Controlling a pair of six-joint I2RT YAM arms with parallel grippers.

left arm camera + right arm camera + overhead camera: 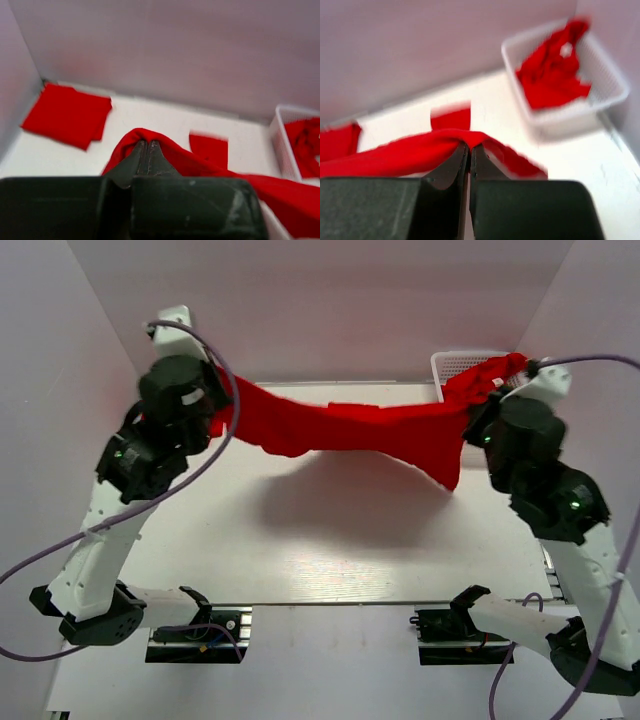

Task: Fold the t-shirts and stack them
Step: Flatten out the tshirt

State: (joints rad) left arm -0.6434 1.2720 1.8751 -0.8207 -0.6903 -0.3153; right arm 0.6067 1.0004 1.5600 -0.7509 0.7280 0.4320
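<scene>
The white table point(340, 540) fills the space between pale walls. Across its far half one red shirt point(350, 430) hangs in the air, pulled out sideways into a long band between the two arms. Its gray shadow point(330, 505) falls on the table below. The band sags a little in the middle, and a loose corner hangs lower near its right end.

The left arm point(100, 540) reaches up to the shirt's left end and the right arm point(590, 560) to its right end.

A white lattice basket point(455, 365) sits at the far right corner of the table, just beyond the right arm. Crumpled shirts point(550, 75) lie inside it, one spilling over the far rim and one showing a small white label point(565, 50).

At the far left corner, well apart from the basket, folded shirts point(67, 115) lie flat on the table.

The left gripper point(147, 145) has its fingers pressed together on a fold of the shirt, and the cloth bunches over the tips and trails off to the right. The right gripper point(470, 147) is clamped the same way on the other end, with the cloth running off to the left.

Beyond both grippers is a small red patch point(451, 119), too blurred to identify.
</scene>
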